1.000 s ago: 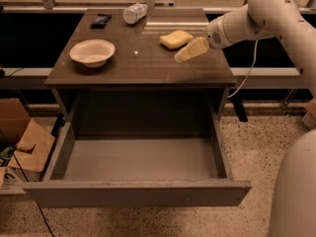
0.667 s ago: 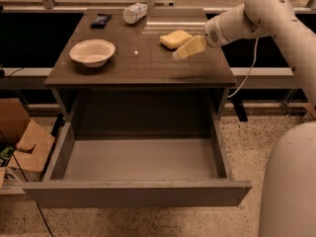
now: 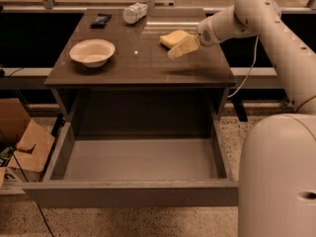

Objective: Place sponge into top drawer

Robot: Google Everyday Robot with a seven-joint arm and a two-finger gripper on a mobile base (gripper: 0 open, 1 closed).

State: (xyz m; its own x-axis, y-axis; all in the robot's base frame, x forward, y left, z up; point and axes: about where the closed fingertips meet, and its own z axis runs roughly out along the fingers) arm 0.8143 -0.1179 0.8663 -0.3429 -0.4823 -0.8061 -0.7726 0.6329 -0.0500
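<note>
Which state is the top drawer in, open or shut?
Open: the top drawer is pulled out, floor showing. The gripper hovers over the table beside the sponge.

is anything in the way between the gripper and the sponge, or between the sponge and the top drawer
Nothing visible. The gripper hangs right beside the sponge on the table. The top drawer stands pulled open below the table's front edge, and the white bowl sits well away from both.

Pincer (image 3: pixel 176 51) nr sponge (image 3: pixel 172 37); top drawer (image 3: pixel 133 194) open.
</note>
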